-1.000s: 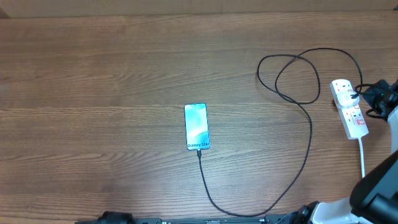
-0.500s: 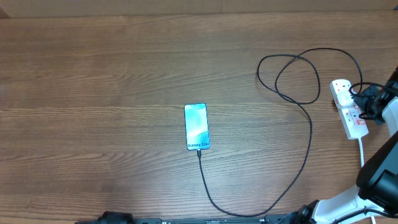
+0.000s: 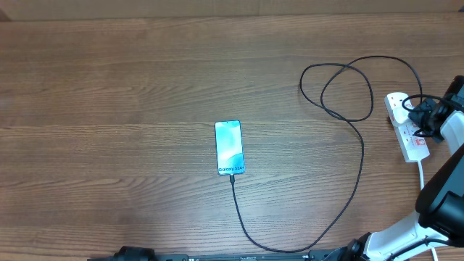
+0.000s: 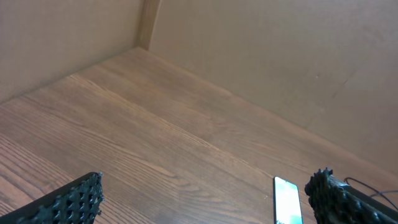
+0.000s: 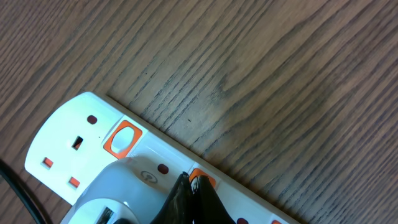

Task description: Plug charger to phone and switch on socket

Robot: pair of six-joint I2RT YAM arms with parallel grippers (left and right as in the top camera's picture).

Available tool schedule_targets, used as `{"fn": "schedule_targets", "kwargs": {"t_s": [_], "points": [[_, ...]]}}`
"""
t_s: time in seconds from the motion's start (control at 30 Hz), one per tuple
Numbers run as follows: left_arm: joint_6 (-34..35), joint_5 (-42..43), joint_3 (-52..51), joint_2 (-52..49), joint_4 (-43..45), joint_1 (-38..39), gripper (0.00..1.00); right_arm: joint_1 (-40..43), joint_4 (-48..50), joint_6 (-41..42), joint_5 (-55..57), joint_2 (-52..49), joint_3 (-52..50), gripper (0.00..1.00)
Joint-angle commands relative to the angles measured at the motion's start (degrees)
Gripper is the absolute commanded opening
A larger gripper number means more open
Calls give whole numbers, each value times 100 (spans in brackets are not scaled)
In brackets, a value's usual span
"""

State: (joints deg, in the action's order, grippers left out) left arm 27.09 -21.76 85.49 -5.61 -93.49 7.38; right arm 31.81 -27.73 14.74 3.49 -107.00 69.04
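The phone (image 3: 229, 148) lies face up mid-table with its light blue screen lit; it also shows in the left wrist view (image 4: 287, 200). The black charger cable (image 3: 360, 163) runs from the phone's near end, loops on the right and reaches the white plug in the socket (image 3: 412, 145). My right gripper (image 3: 423, 116) is shut, its tips (image 5: 194, 186) pressed on an orange-red switch of the socket (image 5: 68, 143) next to the white plug (image 5: 118, 193). My left gripper (image 4: 205, 199) is open and empty, above bare wood left of the phone.
The socket's thick white cord (image 3: 422, 181) runs toward the near right edge. A brown wall (image 4: 261, 50) borders the far side of the table. My right arm (image 3: 442, 196) fills the near right corner.
My right gripper has moved left and down onto the socket, its tips now on the switch beside the plug. The phone, cable and left arm have not moved.
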Motion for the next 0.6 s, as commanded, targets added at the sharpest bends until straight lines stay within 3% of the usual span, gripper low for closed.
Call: {"fn": "schedule_targets", "kwargs": {"t_s": [0.0, 0.57], "points": [[81, -85, 2, 133, -68, -35, 100, -138, 72, -22, -142, -72, -52, 4], [83, -83, 2, 133, -273, -35, 100, -293, -149, -22, -363, -442, -57, 4]]}}
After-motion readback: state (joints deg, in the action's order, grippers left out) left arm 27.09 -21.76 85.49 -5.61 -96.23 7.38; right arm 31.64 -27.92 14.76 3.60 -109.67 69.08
